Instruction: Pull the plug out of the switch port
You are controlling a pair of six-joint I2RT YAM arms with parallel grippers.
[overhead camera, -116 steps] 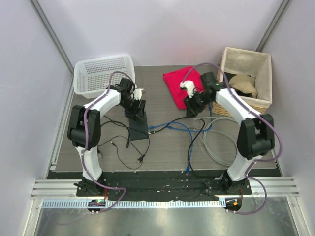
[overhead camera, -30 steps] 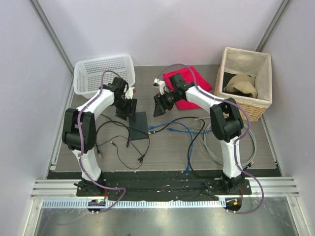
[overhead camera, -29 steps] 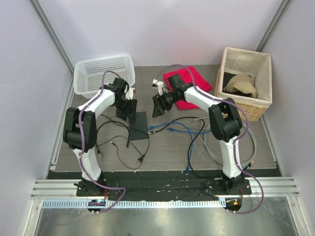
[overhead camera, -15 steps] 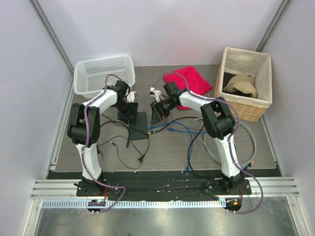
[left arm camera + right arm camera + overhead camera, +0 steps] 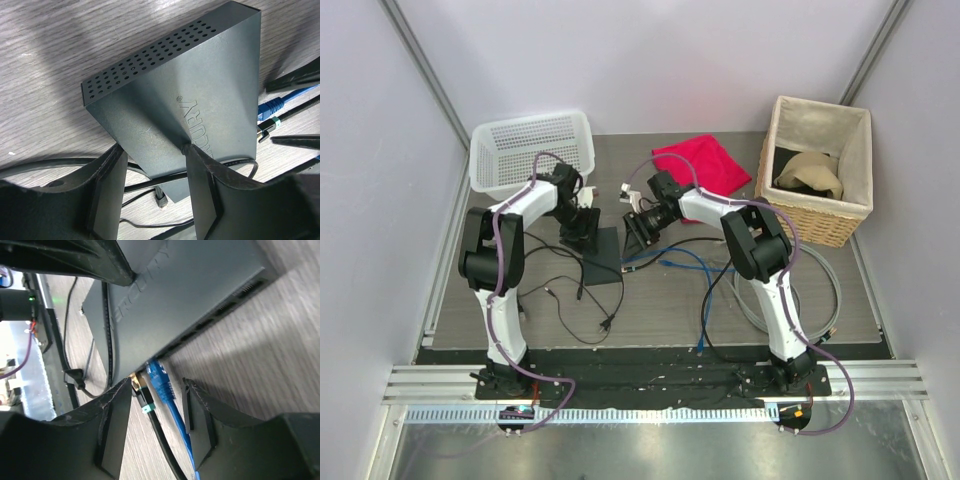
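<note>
So the switch (image 5: 604,258) is lying flat on the table (image 5: 660,315), logo side up, with its row of ports along its right-hand edge. The left gripper (image 5: 582,229) is parked on the switch's far left corner. In the left wrist view its fingers (image 5: 204,190) are partly apart and straddle that corner. One tip rests on the top face right by the logo, and the other is down against the side edge. Whether it's actually squeezing the box or just pressing on it, I can't tell.

The right gripper (image 5: 638,232) hangs low just off the switch's right edge. Its wrist view shows the jaws roughly half open with nothing in them. The blue plug (image 5: 159,374) sits in the gap between the fingers (image 5: 112,430), neither one touching it, and it looks seated in the end port of the switch. A black plug (image 5: 143,396) with a green tab is right beside the blue one, at the switch's corner and close to one finger. The blue cable (image 5: 177,435) trails away from the switch.

Other stuff: a red cloth (image 5: 705,165) lies beyond the switch to its right. A white basket (image 5: 530,150) is beyond the switch to its left, and a wicker basket (image 5: 820,165) is well off to its right. Loose black cables (image 5: 560,290) lie on the switch's left and near sides.
</note>
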